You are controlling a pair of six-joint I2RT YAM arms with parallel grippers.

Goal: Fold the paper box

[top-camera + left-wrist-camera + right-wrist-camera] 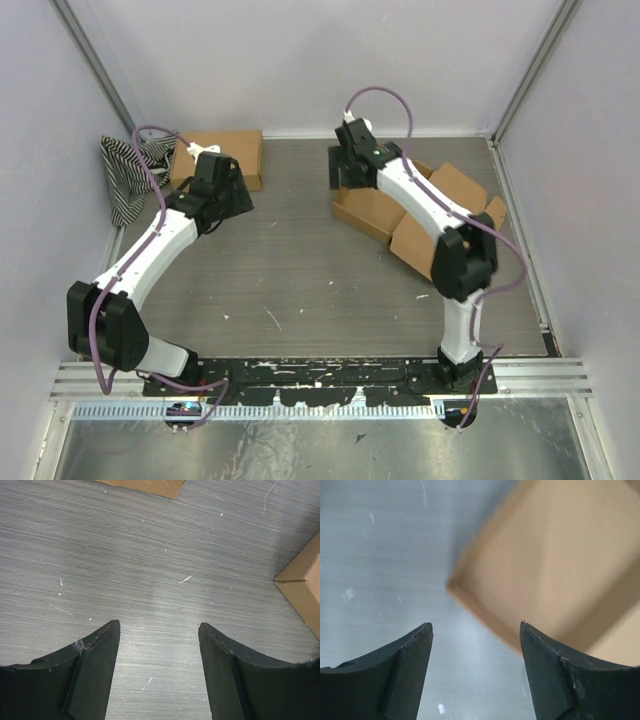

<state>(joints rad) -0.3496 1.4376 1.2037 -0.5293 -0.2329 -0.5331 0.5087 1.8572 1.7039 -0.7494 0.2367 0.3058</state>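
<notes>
An open brown paper box (420, 215) lies on the right side of the table with its flaps spread out. It is blurred in the right wrist view (555, 565), and one corner shows in the left wrist view (305, 585). My right gripper (345, 172) is open and empty at the box's far left corner, its right finger over the box edge (475, 625). My left gripper (235, 203) is open and empty above bare table, left of the box (159, 625).
A second, flat brown box (225, 155) lies at the back left, its edge showing in the left wrist view (150, 486). A striped cloth (125, 175) lies by the left wall. Walls enclose the table on three sides.
</notes>
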